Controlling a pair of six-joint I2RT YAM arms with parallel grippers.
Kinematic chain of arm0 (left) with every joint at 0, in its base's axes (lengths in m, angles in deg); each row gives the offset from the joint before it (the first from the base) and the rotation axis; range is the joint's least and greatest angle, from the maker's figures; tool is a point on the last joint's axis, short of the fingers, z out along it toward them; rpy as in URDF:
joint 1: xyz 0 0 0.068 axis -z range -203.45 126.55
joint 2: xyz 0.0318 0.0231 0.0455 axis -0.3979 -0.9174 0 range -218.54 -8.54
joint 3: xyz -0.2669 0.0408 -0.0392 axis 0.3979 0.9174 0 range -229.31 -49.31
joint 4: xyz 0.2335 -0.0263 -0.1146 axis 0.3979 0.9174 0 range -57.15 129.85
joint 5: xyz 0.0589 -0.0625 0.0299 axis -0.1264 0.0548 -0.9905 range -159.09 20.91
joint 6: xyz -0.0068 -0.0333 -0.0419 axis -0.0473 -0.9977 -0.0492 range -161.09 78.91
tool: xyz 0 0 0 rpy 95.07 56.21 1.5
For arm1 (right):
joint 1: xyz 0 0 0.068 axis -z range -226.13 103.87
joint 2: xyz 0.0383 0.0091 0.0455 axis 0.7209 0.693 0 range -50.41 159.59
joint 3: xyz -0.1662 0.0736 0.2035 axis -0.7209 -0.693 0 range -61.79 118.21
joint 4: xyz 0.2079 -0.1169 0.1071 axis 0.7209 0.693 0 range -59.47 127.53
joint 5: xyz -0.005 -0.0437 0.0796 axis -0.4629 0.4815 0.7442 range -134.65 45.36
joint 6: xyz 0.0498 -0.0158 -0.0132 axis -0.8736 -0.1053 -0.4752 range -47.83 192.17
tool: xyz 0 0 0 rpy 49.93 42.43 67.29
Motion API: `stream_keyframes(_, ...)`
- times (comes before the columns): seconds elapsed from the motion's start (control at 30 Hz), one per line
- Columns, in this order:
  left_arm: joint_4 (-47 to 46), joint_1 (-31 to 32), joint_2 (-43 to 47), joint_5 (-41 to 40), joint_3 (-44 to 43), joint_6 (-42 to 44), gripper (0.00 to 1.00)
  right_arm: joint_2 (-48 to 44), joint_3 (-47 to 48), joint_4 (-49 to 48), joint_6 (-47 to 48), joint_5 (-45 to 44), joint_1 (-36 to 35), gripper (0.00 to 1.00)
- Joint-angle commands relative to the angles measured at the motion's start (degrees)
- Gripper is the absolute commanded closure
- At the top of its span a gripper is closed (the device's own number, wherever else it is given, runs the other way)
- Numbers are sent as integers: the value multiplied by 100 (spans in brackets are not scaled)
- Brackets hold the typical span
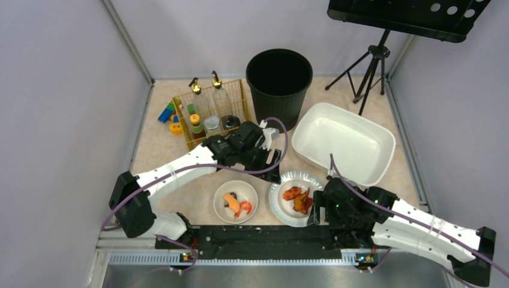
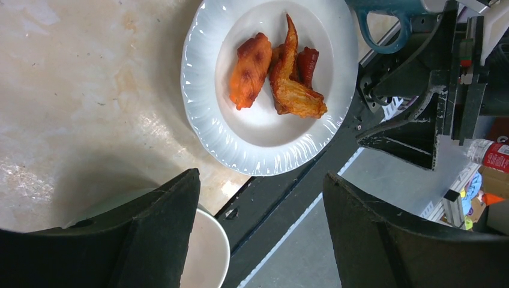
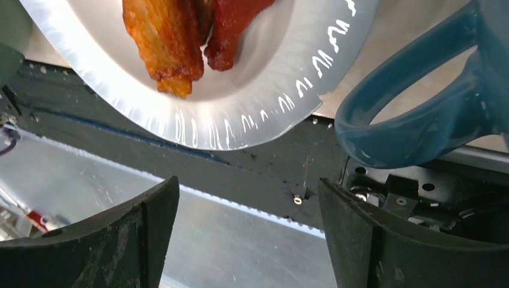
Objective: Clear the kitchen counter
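The beige kitchen counter (image 1: pixel 153 150) holds a white plate (image 1: pixel 277 201) with orange-red chicken wings (image 1: pixel 298 200) and a white bowl (image 1: pixel 219 201) with shrimp-like food, both near the front rail. My left gripper (image 1: pixel 273 171) is open and empty, just behind and between the two dishes. In the left wrist view the plate's rim (image 2: pixel 198 90) lies ahead of the open gripper (image 2: pixel 261 228). My right gripper (image 1: pixel 316 210) is open and empty at the plate's right edge. In the right wrist view the plate (image 3: pixel 240 126) and a blue mug (image 3: pixel 420 108) lie just ahead of the open gripper (image 3: pixel 249 234).
A white tub (image 1: pixel 343 144) sits at the back right and a black bin (image 1: pixel 280 78) at the back centre. A wire basket (image 1: pixel 210 111) with bottles and jars stands back left, with toy blocks (image 1: pixel 168 114) beside it. A tripod stand (image 1: pixel 372 66) stands far right. The black rail (image 1: pixel 258 240) runs along the front.
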Motion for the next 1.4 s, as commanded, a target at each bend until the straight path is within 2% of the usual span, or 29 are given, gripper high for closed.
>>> stream_keyframes(0.0, -303, 27, 23, -6, 39, 35, 21, 54, -139, -482, -276, -365, 33, 17)
stream_keyframes(0.43, -314, 27, 74, -6, 149, 126, 21, 196, -785, -1571, -798, -659, 31, 26)
stream_keyframes(0.9, -179, 27, 274, -199, 266, 215, 21, 1112, -359, -2096, -734, -1212, -277, 28)
stream_keyframes(1.1, -160, 27, 383, -259, 324, 220, 21, 1166, -427, -2332, -932, -1456, -389, 36)
stream_keyframes(1.37, -111, 27, 396, -283, 330, 254, 21, 1534, -505, -2865, -1085, -1619, -524, 43)
